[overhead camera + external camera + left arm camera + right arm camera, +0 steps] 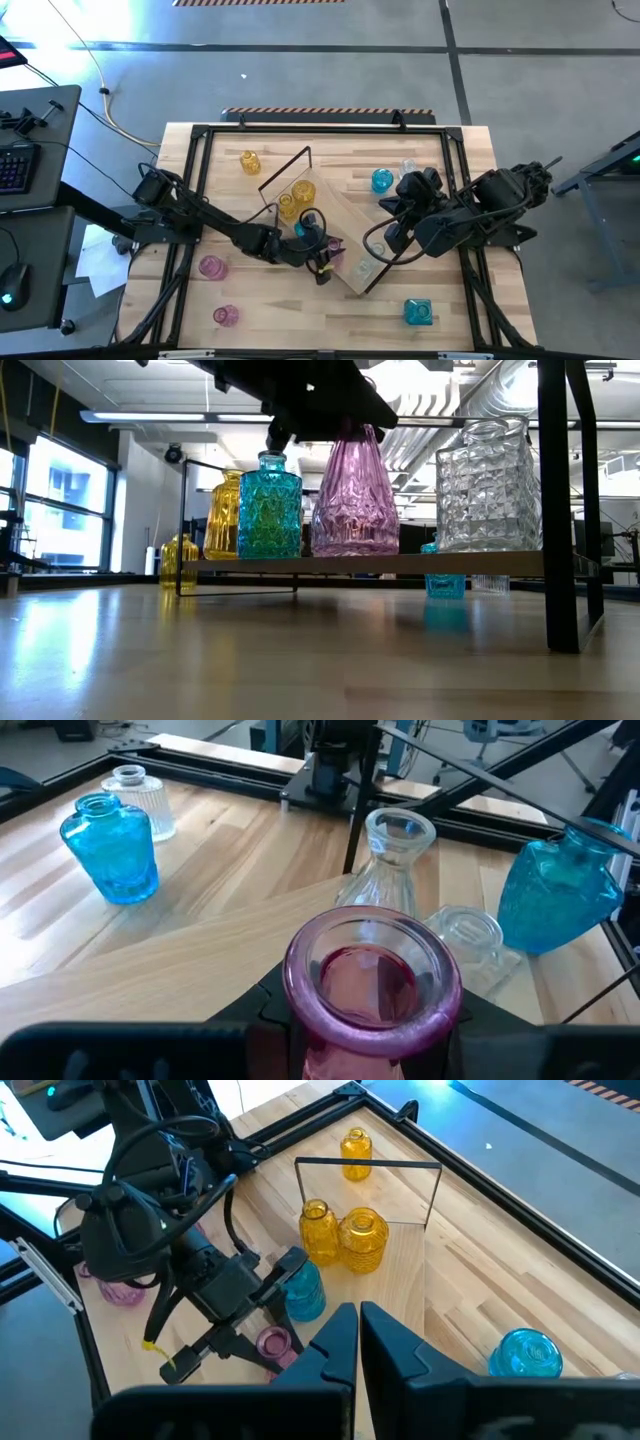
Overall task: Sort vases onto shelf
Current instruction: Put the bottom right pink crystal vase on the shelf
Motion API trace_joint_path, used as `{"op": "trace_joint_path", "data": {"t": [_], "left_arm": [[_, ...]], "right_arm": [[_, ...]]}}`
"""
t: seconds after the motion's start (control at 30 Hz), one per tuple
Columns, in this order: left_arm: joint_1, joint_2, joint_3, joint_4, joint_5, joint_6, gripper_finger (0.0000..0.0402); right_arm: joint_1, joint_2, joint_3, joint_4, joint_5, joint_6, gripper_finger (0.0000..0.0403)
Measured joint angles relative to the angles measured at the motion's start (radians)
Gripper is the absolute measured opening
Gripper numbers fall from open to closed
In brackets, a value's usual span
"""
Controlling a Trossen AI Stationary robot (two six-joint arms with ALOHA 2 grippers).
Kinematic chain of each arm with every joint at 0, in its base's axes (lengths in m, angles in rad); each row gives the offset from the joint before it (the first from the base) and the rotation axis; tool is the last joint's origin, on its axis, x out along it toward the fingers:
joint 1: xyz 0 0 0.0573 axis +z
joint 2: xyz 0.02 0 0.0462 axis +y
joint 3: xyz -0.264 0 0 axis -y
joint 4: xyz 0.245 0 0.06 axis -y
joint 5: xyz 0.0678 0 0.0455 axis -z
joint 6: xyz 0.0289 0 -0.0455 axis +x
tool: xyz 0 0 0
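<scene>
Pink vase (353,495) stands mid-shelf (400,564), seemingly gripped by left pincer (322,256).

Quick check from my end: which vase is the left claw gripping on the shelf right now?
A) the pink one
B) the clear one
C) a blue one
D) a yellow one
A: the left wrist view shows the left claw closed around the neck of the pink vase, which the low view shows standing on the shelf.
</scene>
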Motion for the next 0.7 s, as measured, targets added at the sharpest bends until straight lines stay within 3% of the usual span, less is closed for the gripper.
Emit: {"op": "trace_joint_path", "data": {"t": [0.7], "left_arm": [[0.008, 0.002, 0.000, 0.001, 0.010, 0.025, 0.0125]], "right_arm": [[0.000, 0.000, 0.000, 0.000, 0.000, -0.027, 0.0000]]}}
